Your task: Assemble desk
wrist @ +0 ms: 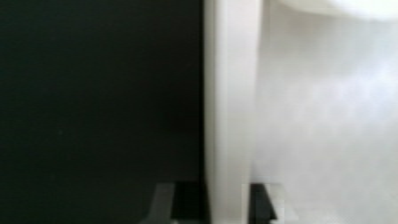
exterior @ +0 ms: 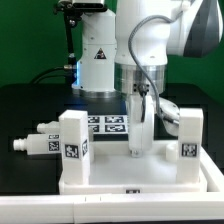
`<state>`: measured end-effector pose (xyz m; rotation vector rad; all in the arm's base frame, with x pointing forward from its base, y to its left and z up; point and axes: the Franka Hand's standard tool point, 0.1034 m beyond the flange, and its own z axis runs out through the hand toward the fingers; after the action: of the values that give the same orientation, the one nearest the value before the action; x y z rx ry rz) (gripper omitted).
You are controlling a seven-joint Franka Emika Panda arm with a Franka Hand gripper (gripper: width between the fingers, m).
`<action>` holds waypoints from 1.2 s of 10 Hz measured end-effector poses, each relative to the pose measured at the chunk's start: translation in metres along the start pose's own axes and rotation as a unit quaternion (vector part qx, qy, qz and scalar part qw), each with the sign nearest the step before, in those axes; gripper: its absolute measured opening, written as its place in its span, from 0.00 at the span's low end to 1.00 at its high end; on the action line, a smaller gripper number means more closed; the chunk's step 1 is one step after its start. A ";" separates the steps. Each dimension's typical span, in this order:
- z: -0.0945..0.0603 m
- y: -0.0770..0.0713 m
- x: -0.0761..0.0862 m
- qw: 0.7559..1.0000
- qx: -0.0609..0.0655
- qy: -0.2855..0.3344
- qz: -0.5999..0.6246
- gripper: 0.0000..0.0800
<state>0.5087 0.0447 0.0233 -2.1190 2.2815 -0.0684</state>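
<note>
While the jaws are pinched narrow on the far raised rim of the white plastic square tabletop, you see it lying flat on the black surface. One white blocky tagged leg stands upright on it at the exterior view's left, and another leg at the right.
</note>
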 end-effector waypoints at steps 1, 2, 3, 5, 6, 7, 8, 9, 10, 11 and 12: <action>-0.016 0.000 -0.003 1.000 0.006 -0.010 -0.005 0.07; -0.034 0.000 -0.008 0.999 0.003 -0.020 -0.029 0.07; -0.044 0.000 -0.012 0.998 -0.002 -0.023 -0.064 0.07; -0.040 0.005 -0.012 0.994 -0.017 -0.023 -0.105 0.07; -0.039 0.006 -0.012 0.989 -0.017 -0.024 -0.146 0.07; -0.039 0.006 -0.011 0.983 -0.018 -0.024 -0.180 0.07; -0.046 -0.004 0.000 0.953 -0.012 -0.030 -0.300 0.07; -0.052 -0.016 0.008 0.920 0.002 -0.028 -0.391 0.07; -0.051 -0.016 0.011 0.881 0.005 -0.026 -0.473 0.07; -0.048 -0.011 0.006 0.851 -0.003 -0.021 -0.525 0.07; -0.047 -0.010 0.006 0.833 -0.005 -0.022 -0.552 0.07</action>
<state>0.5162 0.0390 0.0713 -3.0309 0.7306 -0.0233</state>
